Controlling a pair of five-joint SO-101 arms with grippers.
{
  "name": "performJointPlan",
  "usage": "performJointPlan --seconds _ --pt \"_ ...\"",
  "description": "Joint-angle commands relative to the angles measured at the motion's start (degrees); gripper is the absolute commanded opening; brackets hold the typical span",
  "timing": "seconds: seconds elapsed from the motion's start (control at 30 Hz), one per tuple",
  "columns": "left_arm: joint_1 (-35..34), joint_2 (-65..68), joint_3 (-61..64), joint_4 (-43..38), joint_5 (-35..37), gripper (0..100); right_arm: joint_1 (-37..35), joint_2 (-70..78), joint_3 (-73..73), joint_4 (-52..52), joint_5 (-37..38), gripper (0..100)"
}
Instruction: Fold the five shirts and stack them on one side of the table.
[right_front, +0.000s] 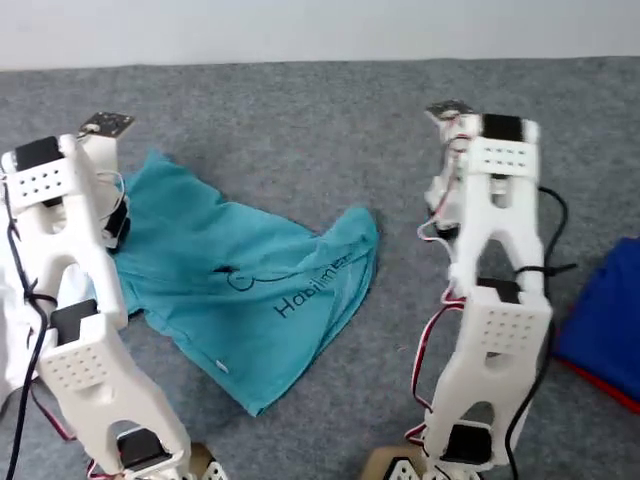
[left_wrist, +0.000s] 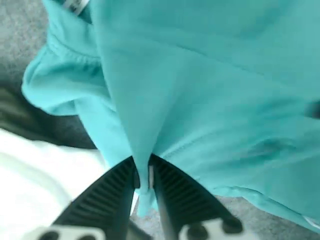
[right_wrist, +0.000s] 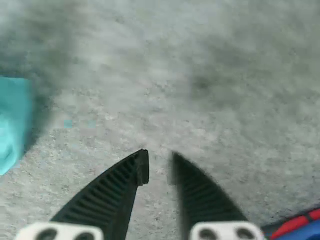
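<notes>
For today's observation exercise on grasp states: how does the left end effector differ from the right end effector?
The left end effector is shut on a fold of the teal shirt; the right end effector is open, holding nothing. The left end effector faces cloth; the right end effector faces bare grey table. Both have black ribbed fingers.

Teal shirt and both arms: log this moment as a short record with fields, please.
teal shirt: unfolded and rumpled, lying on the grey table cover between the two arms
left hand: shut on a pinched fold of the teal shirt
right hand: open, holding nothing, over bare grey cover
blue fabric: with a red edge, beside the right arm, apart from the teal shirt
folding: not yet done on the teal shirt
</notes>
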Motion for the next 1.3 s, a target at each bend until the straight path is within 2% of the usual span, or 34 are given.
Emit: performJointPlan --seconds 0.0,0.1,0.23,0.53,0.77,1.0,1.27 --pt "0.35 -0.62 -0.31 0.0 0.26 0 0.84 -1.36 -3.43 0.04 1.05 22.9" --pt "0.35 -0.62 -0.31 0.0 0.26 0 -1.19 -2.33 -3.43 1.1 1.14 25.7" --pt "0.44 -0.62 -0.31 -0.09 0.26 0 -7.34 -4.09 -3.43 3.21 1.05 25.7" --pt "0.44 -0.62 -0.31 -0.79 0.26 0 -19.91 -8.48 -3.52 0.48 1.32 25.6" --pt "0.44 -0.62 -0.31 -0.79 0.26 0 -20.97 -6.81 -3.52 -4.7 6.24 25.9" --pt "0.53 -0.53 -0.13 -1.67 0.18 0 -20.88 -3.12 -3.52 -8.4 6.24 34.2" --pt "0.53 -0.53 -0.13 -1.67 0.18 0 -23.34 -1.45 -3.52 -7.87 6.15 34.4"
